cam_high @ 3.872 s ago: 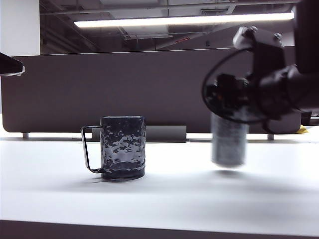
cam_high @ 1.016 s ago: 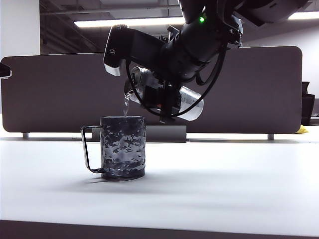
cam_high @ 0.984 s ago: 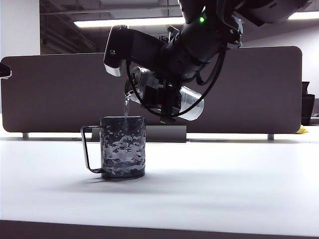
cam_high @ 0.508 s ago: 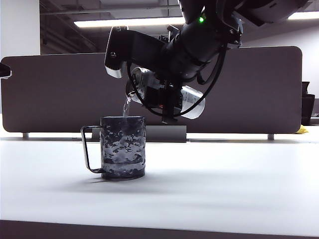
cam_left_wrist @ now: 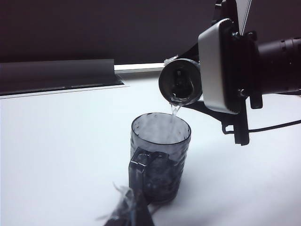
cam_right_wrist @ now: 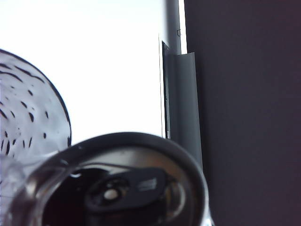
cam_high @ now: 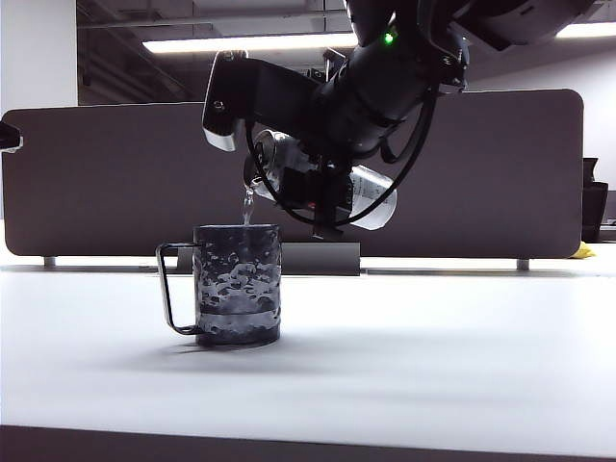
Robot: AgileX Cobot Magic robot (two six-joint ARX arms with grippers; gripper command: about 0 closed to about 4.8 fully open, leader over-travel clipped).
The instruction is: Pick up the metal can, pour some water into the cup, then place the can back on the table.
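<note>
Black fingers of the right hand (cam_high: 322, 188) are clamped around the metal can (cam_high: 371, 197), holding it in the air above and a little to the right of the cup (cam_high: 238, 284) in the exterior view. The can is tipped well over, its mouth lower than its base and aimed at the cup's open top. Water (cam_high: 247, 205) falls from the can's rim in a thin clear stream into the cup. In the left wrist view the can's dark round mouth (cam_left_wrist: 181, 84) faces the camera just above the cup's rim (cam_left_wrist: 161, 128), with the stream (cam_left_wrist: 175, 109) running between them. The right wrist view shows the can's top (cam_right_wrist: 117, 188) close up, with its pull tab, and part of the cup's dimpled wall (cam_right_wrist: 28, 117) beside it.

The cup stands upright on the white worktop (cam_high: 433, 356), its handle (cam_high: 170, 289) turned left. A dark divider panel (cam_high: 115, 178) runs behind.

The left hand (cam_left_wrist: 129, 212) shows only as a blurred dark shape near the cup's handle; it is shut.
</note>
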